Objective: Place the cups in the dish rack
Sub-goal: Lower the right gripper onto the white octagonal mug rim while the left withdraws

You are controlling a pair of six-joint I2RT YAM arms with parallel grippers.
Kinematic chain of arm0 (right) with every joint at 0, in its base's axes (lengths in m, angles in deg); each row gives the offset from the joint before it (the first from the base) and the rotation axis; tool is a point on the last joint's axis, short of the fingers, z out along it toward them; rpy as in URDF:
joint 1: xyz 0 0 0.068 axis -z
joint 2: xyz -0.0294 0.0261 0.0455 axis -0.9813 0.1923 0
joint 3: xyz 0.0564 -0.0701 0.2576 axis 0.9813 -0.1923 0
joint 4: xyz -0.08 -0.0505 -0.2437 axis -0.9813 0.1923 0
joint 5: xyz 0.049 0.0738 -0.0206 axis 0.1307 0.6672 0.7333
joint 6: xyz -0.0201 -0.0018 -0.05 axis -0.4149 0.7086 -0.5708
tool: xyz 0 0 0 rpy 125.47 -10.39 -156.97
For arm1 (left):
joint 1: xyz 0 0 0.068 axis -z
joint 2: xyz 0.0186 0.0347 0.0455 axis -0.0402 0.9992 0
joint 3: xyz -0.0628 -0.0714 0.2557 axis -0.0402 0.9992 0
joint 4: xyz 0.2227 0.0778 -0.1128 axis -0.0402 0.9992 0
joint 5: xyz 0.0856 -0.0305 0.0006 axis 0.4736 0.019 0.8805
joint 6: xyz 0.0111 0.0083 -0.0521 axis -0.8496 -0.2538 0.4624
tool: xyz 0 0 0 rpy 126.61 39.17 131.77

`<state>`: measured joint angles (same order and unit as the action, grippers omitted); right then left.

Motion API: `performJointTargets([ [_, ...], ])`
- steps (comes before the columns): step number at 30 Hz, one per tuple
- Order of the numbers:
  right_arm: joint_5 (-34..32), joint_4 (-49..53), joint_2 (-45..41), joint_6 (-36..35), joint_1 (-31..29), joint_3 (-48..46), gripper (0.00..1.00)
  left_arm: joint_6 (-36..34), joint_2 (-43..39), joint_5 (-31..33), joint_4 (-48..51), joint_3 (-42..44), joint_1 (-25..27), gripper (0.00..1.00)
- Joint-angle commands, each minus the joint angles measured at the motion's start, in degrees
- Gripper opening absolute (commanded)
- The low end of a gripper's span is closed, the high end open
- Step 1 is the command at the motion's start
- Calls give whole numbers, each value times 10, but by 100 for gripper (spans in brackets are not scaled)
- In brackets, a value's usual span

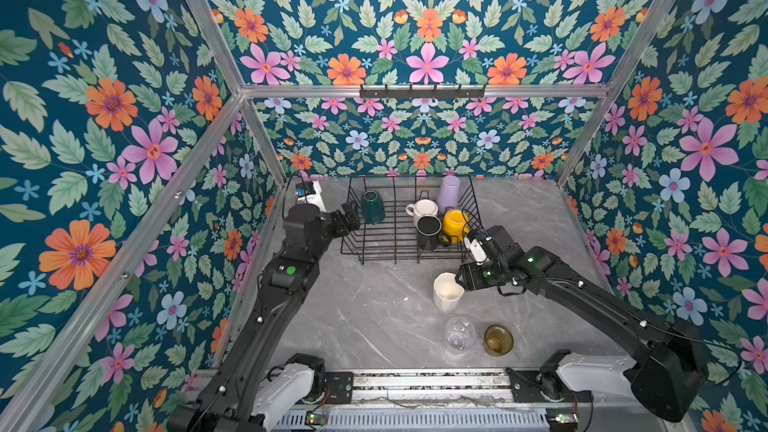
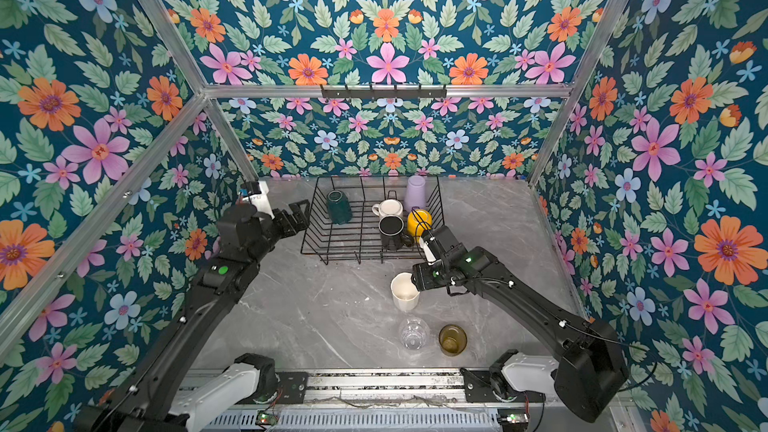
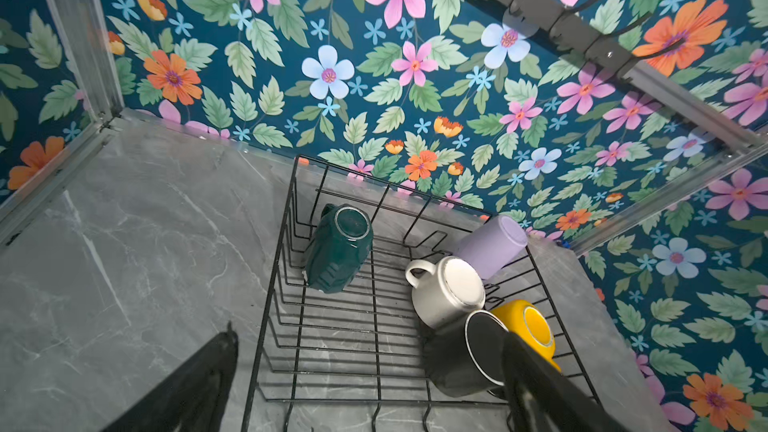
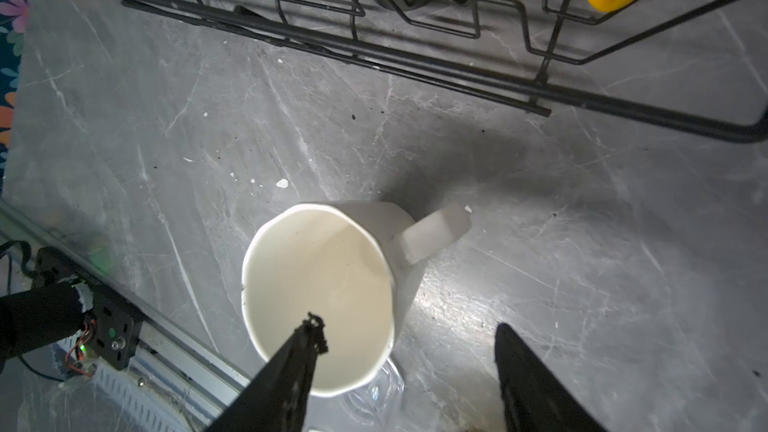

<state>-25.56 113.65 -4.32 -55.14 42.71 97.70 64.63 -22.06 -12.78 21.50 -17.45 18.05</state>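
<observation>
- Right claw (image 4: pixel 409 326) stood open, one finger above the mouth of the upright cream mug (image 4: pixel 320 284) and one beyond its side, seemingly not yet pinching its wall.
- Cream mug sat on the table (image 1: pixel 353 317), at 5 o'clock from the rack (image 1: pixel 390 251).
- Left claw (image 3: pixel 368 332) gaped wide at the rack's 9 o'clock edge, holding nothing.
- Rack held the green mug (image 1: pixel 372 207) at 10 o'clock, with the tumbler (image 1: pixel 449 193), white mug (image 1: pixel 424 209), black mug (image 1: pixel 429 230) and yellow mug (image 1: pixel 455 224) towards 3.
- Clear glass (image 1: pixel 459 333) and amber glass (image 1: pixel 498 339) sat at 6 and 5 o'clock from the cream mug.

We found a black wire rack (image 1: pixel 395 243), a dark green mug (image 1: pixel 372 207), a lilac tumbler (image 1: pixel 449 193), white (image 1: pixel 424 209), black (image 1: pixel 429 229), yellow (image 1: pixel 455 223) and cream (image 1: pixel 448 292) mugs, an amber glass (image 1: pixel 498 339), a grey white-veined table (image 1: pixel 353 317) and teal wallpaper (image 1: pixel 104 151) flowered pink, orange and pale blue.
</observation>
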Motion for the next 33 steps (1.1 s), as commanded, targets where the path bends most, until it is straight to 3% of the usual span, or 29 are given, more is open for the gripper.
performJointTargets([
  [1, -12, 3, 15, 12, -9, 3, 66, 27, -55, 44, -27, 42, -1, 100],
  [12, -30, -20, 73, 22, -29, 4, 58, 48, -181, 93, 47, 87, 0, 100],
  [33, -57, -37, 159, 38, -59, 26, 29, 63, -229, 119, 78, 92, 0, 100],
])
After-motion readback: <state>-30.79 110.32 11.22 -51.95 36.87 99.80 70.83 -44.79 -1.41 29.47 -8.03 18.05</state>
